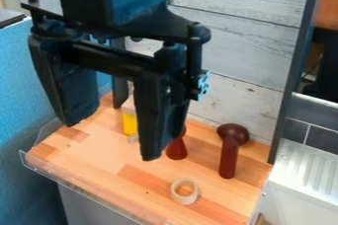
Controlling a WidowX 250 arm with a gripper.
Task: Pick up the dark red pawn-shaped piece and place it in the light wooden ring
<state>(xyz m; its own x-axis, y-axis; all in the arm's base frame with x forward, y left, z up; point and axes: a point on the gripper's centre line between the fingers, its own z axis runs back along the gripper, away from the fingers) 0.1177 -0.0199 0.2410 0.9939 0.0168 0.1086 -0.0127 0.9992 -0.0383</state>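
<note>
Your end effector hangs at the upper left over the wooden tabletop, its two jaws spread well apart with nothing gripped between them. Beyond it, you see a yellow object with a pale top through the gap, and a red tapered piece partly hidden behind the right-hand jaw in the view. To the right lies a dark red piece with a rounded head, near the plank wall; a pale ring lies closer to the camera.
</note>
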